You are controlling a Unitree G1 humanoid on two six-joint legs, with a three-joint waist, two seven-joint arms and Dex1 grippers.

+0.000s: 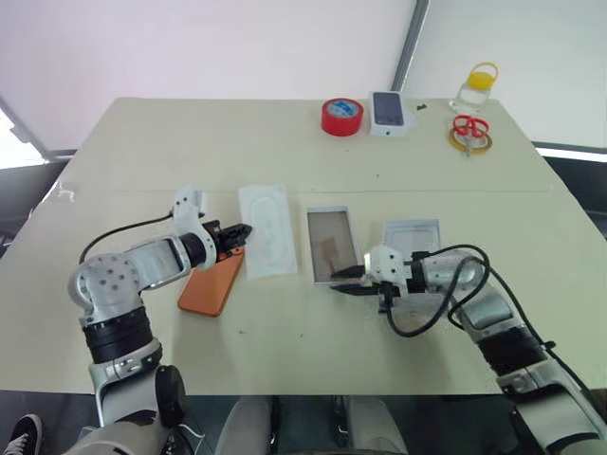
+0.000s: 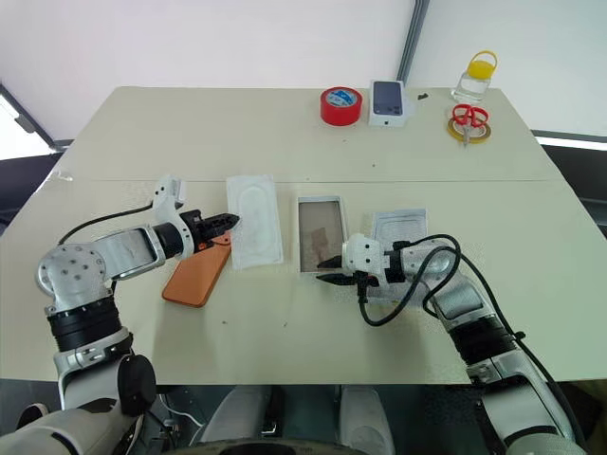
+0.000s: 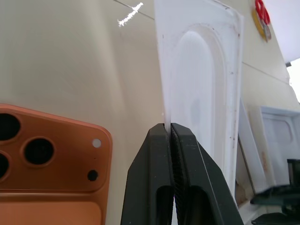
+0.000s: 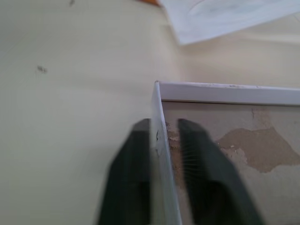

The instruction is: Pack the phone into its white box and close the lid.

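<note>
The orange phone (image 1: 207, 287) lies back up on the table, its camera lenses (image 3: 37, 150) showing. Just above its far end my left gripper (image 1: 245, 230) is shut, its tips pinching the thin left edge of a white moulded insert (image 1: 266, 230) that lies beside the phone. The white box (image 1: 329, 244), a shallow tray with a brownish stained floor, sits mid-table. My right gripper (image 1: 343, 281) is closing on its near wall by a corner, one finger on each side of the wall (image 4: 157, 117). The white lid (image 1: 413, 235) lies right of the box, partly behind my right arm.
At the far side stand a red tape roll (image 1: 341, 116), a small box picturing a dark phone (image 1: 390, 112), red scissors on a yellow ring (image 1: 469, 133) and a jar with a yellow lid (image 1: 479, 83). A black cable loops by my right wrist (image 1: 427, 313).
</note>
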